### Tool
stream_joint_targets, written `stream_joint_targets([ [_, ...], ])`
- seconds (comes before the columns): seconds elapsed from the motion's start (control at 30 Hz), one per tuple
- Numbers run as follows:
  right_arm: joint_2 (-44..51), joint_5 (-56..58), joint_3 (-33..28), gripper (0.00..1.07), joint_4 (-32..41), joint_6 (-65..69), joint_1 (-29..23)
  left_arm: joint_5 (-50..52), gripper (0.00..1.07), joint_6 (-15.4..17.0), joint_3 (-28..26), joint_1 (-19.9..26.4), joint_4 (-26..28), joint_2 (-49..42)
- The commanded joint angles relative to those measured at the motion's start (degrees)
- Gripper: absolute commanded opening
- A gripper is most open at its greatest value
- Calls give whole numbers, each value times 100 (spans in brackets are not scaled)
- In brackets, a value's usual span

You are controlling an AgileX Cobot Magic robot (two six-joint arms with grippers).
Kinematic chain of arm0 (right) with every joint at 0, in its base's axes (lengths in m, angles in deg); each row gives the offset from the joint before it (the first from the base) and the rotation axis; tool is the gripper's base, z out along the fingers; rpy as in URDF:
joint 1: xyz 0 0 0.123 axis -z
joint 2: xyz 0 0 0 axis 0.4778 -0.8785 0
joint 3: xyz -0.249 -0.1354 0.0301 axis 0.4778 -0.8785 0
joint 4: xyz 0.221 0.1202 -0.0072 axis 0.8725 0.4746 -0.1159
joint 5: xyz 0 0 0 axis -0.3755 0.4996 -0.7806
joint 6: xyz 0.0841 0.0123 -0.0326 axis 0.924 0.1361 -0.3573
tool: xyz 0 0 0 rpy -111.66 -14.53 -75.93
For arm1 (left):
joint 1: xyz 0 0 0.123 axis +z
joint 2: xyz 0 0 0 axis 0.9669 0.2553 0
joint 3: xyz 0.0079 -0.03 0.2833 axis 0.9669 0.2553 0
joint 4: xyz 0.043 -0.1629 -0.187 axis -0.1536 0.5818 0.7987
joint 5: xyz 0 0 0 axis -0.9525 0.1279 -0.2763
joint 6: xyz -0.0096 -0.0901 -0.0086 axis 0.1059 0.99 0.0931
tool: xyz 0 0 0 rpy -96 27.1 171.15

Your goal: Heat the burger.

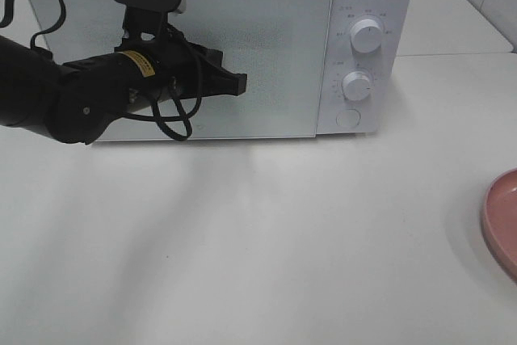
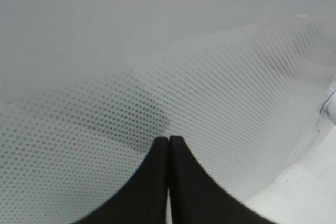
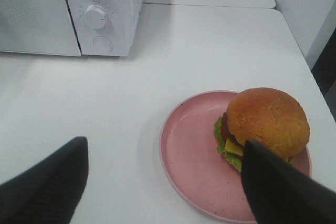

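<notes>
While the left claw (image 1: 240,83) is being held fully closed and empty against the shut microwave door (image 1: 275,54), the right claw (image 3: 163,182) is being kept wide open, empty, above the burger (image 3: 262,124) on its pink plate (image 3: 189,150).

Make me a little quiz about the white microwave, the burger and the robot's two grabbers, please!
1. True or false: the door of the white box-shaped microwave is shut.
2. Where is the small round burger with the golden-brown bun? A) inside the microwave B) on the round pink plate C) on the bare white table
3. Fill in: the left gripper is ____, and the right gripper is ____.

Key:
1. True. The door is shut, and the left gripper is right in front of it.
2. B. It sits toward one side of the plate.
3. Shut; open. The right gripper holds nothing.
</notes>
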Motion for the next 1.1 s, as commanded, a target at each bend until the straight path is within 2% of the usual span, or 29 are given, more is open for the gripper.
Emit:
stream_joint_targets([
  [0.03,155,-34,-6,76,0,-74,11,567,0,-149,-286,183,762,63],
  [0.17,155,-34,-6,76,0,-74,11,596,0,-401,-292,195,1031,80],
  [0.2,155,-34,-6,76,0,-74,11,619,0,-596,-292,195,1283,80],
  [0.23,155,-34,-6,76,0,-74,11,619,0,-596,-292,195,1283,80],
  [0.27,155,-34,-6,76,0,-74,11,682,0,-785,-292,195,1507,80],
  [0.3,155,-34,-6,76,0,-74,11,728,0,-842,-292,195,1558,80],
  [0.5,155,-34,-6,76,0,-74,11,877,0,-848,-338,201,1627,92],
  [0.7,155,-34,-6,76,0,-74,11,584,0,-922,-751,264,1627,166],
  [0.8,155,-34,-6,76,0,-74,11,504,0,-1014,-751,218,1610,109],
  [1.1,155,-34,-6,76,0,-74,11,-304,0,-1014,-613,-52,1616,-218],
])
